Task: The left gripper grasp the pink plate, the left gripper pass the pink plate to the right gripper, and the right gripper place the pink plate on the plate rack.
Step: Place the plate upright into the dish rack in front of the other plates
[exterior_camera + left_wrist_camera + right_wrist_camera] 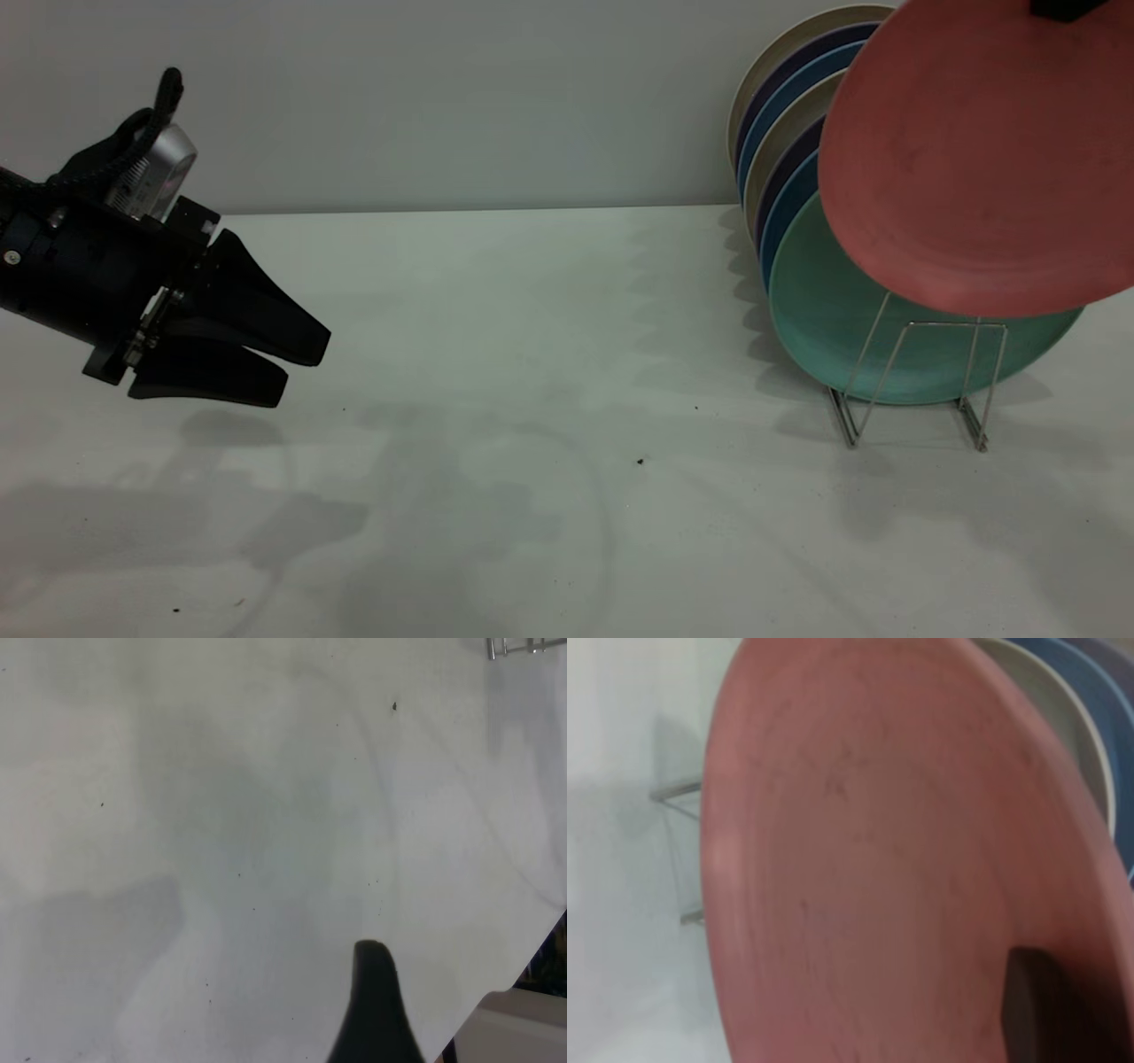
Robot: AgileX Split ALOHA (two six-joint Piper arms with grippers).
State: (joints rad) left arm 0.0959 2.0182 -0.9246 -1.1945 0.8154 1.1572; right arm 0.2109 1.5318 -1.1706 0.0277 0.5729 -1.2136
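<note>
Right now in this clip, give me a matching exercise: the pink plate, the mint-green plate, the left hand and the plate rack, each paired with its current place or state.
Things:
1. pink plate
2. mint-green plate
3. left hand
4. plate rack

Places or states:
A. standing in the rack, nearest the camera
B. on the table, holding upright plates
C. held aloft above the rack's front
D. hanging over the table's left side, holding nothing

Pairs: 1-C, 2-A, 3-D, 4-B

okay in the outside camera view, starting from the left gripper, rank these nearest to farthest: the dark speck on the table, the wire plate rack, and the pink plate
From the left gripper, at the view's left edge:
1. Dark speck: on the table near the middle, nearest.
2. Plate rack: standing on the table at the right, holding the mint-green plate.
3. Pink plate: held up at the top right, above the rack's front; farthest, though only slightly beyond the rack.
</note>
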